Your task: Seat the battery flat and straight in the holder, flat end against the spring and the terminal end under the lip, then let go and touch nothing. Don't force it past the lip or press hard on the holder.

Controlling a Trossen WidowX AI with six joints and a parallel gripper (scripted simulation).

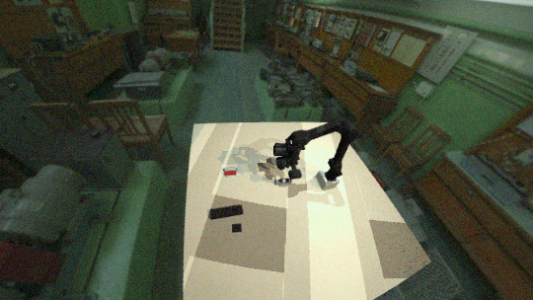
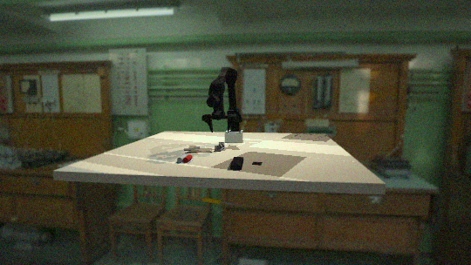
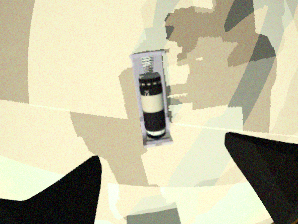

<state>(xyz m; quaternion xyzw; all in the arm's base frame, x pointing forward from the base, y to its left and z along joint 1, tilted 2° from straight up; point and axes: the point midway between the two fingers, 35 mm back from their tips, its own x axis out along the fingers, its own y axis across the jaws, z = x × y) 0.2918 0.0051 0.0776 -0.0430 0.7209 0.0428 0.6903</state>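
The battery (image 3: 153, 104) (image 1: 282, 182), black with a pale band, lies in the pale holder (image 3: 158, 64) and looks lined up with it from above in the wrist view. The spring (image 3: 147, 62) shows at the holder's far end, against the battery's dark end. The battery's other end is close to the holder's near end wall; I cannot tell whether it is under the lip or fully flat. My gripper (image 3: 165, 151) (image 1: 288, 168) (image 2: 220, 130) is wide open and empty, above the holder, with its fingers apart from the battery.
A red cylinder with a pale blue-white part (image 1: 230, 172) (image 2: 187, 159) lies to the left in the top view. A long black block (image 1: 226, 211) (image 2: 236, 163) and a small black square (image 1: 237, 228) (image 2: 257, 163) lie nearer the front. A grey box (image 2: 234, 138) is by the arm's base.
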